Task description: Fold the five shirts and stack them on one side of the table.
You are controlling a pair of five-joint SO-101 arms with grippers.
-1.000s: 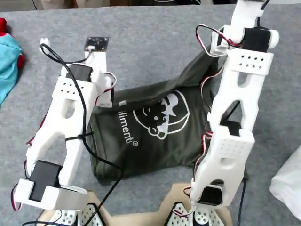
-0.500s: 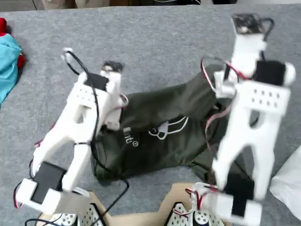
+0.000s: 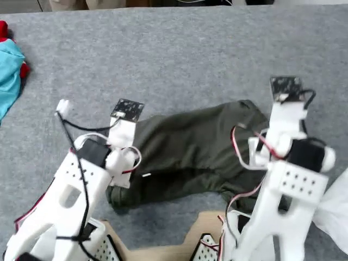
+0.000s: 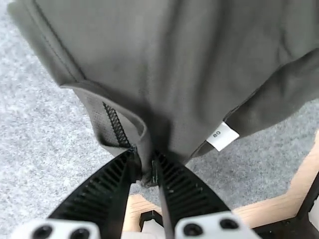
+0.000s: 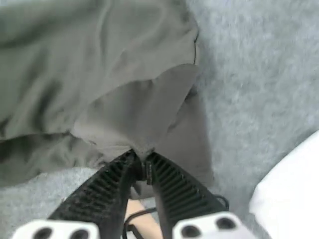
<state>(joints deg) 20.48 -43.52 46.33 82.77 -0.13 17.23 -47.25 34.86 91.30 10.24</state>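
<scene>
A dark olive shirt [image 3: 190, 152] lies folded over on the grey table near the front edge, its print hidden. In the left wrist view my left gripper [image 4: 144, 167] is shut on the shirt's hemmed edge [image 4: 119, 129], with a small white tag [image 4: 222, 136] beside it. In the right wrist view my right gripper [image 5: 142, 164] is shut on a fold of the same shirt [image 5: 99, 74]. In the high view the left arm [image 3: 92, 174] stands at the shirt's left end and the right arm [image 3: 285, 163] at its right end.
A turquoise shirt [image 3: 10, 70] with a bit of red cloth [image 3: 4, 28] lies at the table's far left edge. A white garment [image 3: 331, 209] sits at the front right. The arms' wooden base [image 3: 179, 244] is at the front.
Both arms have pulled back toward the front with the shirt's far edge, folding it over itself. The white print that faced up is now covered.
</scene>
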